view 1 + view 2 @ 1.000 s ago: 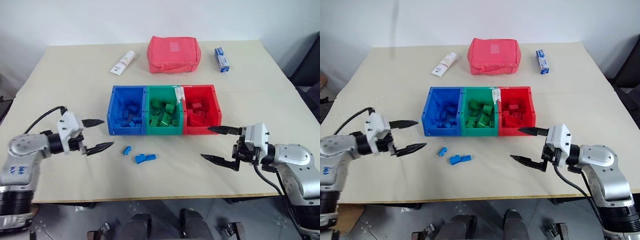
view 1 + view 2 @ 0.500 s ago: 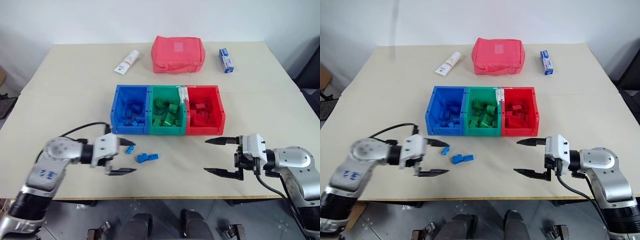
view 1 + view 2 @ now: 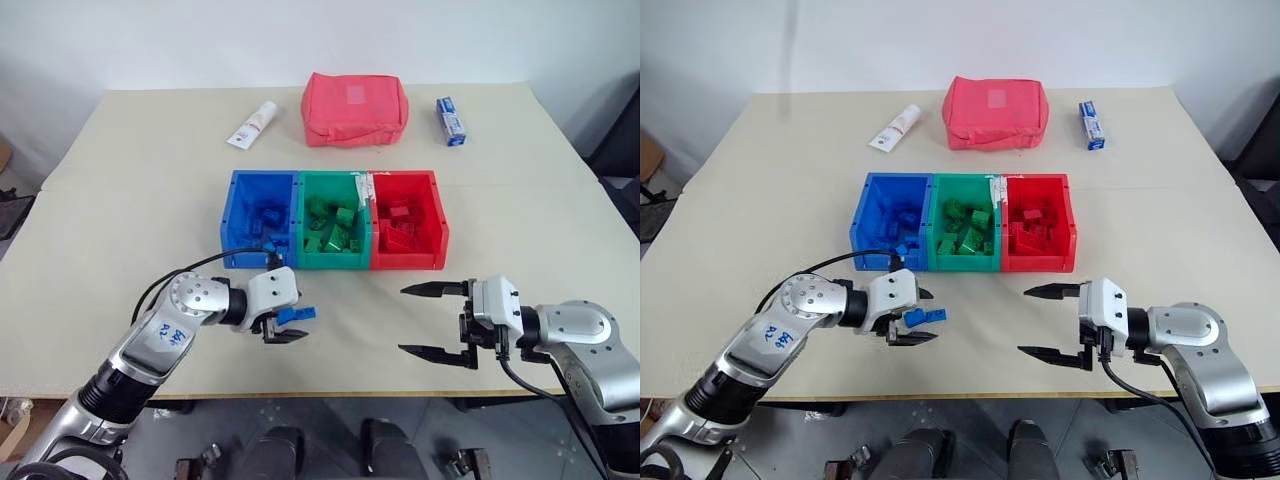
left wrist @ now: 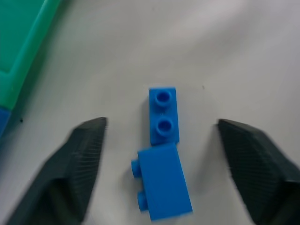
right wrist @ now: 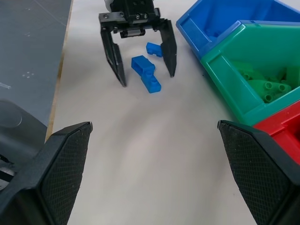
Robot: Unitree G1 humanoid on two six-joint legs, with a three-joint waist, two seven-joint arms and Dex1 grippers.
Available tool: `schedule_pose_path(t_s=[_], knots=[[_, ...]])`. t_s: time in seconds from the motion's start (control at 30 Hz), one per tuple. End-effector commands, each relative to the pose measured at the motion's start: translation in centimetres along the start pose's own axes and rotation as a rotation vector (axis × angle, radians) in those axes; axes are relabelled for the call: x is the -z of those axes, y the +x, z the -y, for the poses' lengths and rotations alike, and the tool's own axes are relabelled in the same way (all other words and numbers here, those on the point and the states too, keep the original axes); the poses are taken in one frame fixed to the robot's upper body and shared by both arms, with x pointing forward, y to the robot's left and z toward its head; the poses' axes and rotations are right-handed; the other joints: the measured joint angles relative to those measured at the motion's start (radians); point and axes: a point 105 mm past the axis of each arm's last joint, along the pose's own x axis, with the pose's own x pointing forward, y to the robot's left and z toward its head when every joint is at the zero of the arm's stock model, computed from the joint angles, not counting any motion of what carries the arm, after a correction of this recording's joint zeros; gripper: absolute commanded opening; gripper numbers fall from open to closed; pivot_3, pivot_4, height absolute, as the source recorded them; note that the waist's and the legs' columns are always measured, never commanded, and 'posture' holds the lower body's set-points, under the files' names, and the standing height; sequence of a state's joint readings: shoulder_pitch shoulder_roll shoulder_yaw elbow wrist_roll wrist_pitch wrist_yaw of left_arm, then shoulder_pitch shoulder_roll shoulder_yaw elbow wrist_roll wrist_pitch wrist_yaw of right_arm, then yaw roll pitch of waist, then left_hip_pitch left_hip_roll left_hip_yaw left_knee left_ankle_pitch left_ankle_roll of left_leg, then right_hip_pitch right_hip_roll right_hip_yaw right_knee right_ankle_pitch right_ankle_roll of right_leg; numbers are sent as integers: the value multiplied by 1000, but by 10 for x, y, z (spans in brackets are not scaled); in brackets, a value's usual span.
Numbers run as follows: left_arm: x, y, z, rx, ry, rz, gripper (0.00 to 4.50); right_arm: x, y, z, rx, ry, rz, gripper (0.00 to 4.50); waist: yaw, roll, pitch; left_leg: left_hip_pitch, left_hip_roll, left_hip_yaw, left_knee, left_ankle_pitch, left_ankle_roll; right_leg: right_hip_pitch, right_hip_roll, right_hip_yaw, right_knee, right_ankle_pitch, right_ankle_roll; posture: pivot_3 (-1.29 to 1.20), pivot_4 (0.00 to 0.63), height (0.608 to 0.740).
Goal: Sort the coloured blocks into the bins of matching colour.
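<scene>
Since 1 s ago left gripper (image 3: pixel 283 321) swung from frame left to lower center, fingers spread astride two blue blocks (image 4: pixel 164 159) on table (image 3: pixel 120 200), not yet clamped. Right gripper (image 3: pixel 432 320) sat lower right, wide open, empty. Bins (image 3: pixel 334 264) at center w/ sorted blocks; 3rd blue block (image 5: pixel 153 48) loose nearby.

1. Three joined open-top plastic bins: blue bin (image 3: pixel 258 225), green bin (image 3: pixel 333 225), red bin (image 3: pixel 406 225), each holding bricks of its own colour.
2. Small studded plastic bricks on table (image 4: pixel 163 159): blue.
3. Wooden tabletop (image 3: pixel 520 190): plain beige.
4. Zipped fabric pouch (image 3: pixel 355 108): red-pink.
5. Small carton (image 3: pixel 450 120): blue and white.
6. Tube (image 3: pixel 251 125): white, red markings.
7. Gripper fingers (image 5: pixel 63 168): black, cross-hatched pads.
</scene>
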State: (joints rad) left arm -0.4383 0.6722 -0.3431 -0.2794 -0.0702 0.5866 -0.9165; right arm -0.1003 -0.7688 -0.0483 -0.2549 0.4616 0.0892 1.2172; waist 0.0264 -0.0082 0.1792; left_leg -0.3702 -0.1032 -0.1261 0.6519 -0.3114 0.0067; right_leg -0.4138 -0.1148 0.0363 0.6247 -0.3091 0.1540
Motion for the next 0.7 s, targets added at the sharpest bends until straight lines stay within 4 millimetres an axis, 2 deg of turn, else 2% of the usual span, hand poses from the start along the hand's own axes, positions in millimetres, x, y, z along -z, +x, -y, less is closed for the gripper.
schedule_pose_path(t_s=[0.03, 0.27, 0.4, 0.47, 0.57, 0.7], knots=[[5, 6, 2, 0, 25, -37, 2718, -10, -2, -1, 11, -42, 14, 4500, 0, 0, 0, 0, 0, 0, 0, 0, 0, 0, 0, 0, 0, 0, 0, 0, 150, 740], [13, 8, 6, -3, 51, -80, 608, -10, -5, -1, 30, -40, 7, 4500, 3, 0, 0, 1, 0, 0, 2, 0, 0, 2, 0, 0, 0, 0, 1, 0, 150, 740], [-1, 10, 1, -53, 17, 13, 613, -9, -6, -1, 44, -34, 9, 4500, 3, 1, 0, 1, 0, 0, 2, 0, 0, 2, 0, 0, 1, 0, 1, 0, 150, 740], [-13, 6, -4, -82, -27, 111, 613, -11, -6, -1, 64, -22, 25, 4500, 5, 1, 0, 1, 0, -1, 2, 0, 0, 2, 0, 0, 0, 0, 1, 0, 150, 740], [-38, -21, -32, -251, -103, 335, 613, -23, -7, 7, 150, -11, 110, 4500, 3, 0, 0, 0, 0, -1, 2, 0, 0, 1, 0, 0, 1, 0, 1, 0, 150, 740], [-45, -47, -62, -473, -129, 467, 613, -34, -6, 15, 206, -23, 173, 4500, -3, -1, 0, 0, 1, 0, 2, 0, -1, 0, 0, -1, 1, 0, 1, 0, 150, 740]])
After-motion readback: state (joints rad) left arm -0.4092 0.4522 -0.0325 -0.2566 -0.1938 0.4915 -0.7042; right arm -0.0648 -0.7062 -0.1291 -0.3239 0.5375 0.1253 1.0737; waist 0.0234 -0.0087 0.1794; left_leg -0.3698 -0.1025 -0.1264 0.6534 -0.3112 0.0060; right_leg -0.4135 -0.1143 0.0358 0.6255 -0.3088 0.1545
